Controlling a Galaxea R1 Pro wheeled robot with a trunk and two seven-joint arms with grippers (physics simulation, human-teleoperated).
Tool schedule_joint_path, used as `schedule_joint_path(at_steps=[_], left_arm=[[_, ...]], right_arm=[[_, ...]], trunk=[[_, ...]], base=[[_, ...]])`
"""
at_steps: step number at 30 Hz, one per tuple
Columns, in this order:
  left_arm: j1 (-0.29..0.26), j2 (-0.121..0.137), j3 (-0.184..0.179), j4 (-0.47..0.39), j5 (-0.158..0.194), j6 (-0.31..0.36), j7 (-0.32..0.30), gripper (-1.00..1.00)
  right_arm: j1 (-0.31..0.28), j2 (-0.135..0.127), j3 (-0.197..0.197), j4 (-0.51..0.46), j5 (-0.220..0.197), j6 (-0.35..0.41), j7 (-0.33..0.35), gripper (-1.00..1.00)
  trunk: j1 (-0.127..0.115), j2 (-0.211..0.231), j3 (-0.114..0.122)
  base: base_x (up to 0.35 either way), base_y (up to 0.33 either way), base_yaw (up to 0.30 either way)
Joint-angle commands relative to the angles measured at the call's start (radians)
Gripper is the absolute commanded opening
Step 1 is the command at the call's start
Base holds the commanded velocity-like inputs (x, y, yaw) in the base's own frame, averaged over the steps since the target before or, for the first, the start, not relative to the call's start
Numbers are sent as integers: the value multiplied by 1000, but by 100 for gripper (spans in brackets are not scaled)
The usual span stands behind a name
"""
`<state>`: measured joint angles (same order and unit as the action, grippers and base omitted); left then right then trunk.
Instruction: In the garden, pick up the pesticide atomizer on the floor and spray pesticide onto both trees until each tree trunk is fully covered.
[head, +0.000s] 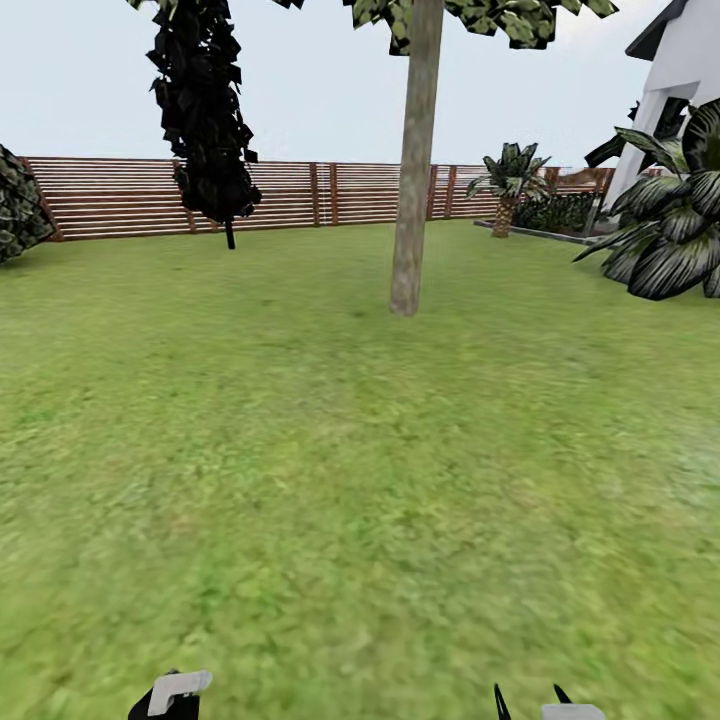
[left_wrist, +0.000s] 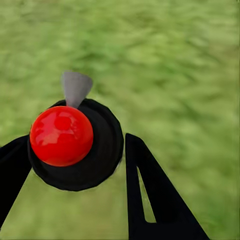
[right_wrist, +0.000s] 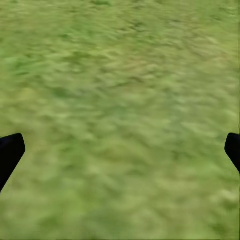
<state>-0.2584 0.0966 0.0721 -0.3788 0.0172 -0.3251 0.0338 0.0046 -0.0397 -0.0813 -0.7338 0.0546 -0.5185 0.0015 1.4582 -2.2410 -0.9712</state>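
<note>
1. Now we hold the sprayer in our left hand, its fingers closed on either side of the black body; the red cap faces the wrist camera and the grey nozzle points away from it, out over the grass.
2. Our right hand is spread wide and holds nothing, with lawn beneath it.
3. The tree trunk stands well ahead of both hands, a little to the right of the left one, upright with a slight lean.
4. We judge the left arm must do the spraying, so the next move calls for closing the gap and turning the nozzle toward that trunk.
5. No mist is visible yet.
</note>
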Motion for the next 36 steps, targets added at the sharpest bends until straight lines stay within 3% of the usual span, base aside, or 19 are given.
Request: schedule_joint_path(at_steps=[1, 36], left_arm=[[0, 0, 0, 0, 0, 0, 0, -100], [-1, 0, 0, 0, 0, 0, 0, -100]], right_arm=[[0, 0, 0, 3, 0, 0, 0, 100], [0, 0, 0, 8, -1, 0, 0, 100]], trunk=[[0, 0, 0], [0, 0, 0]], base=[[343, 0, 0], [342, -48, 0]])
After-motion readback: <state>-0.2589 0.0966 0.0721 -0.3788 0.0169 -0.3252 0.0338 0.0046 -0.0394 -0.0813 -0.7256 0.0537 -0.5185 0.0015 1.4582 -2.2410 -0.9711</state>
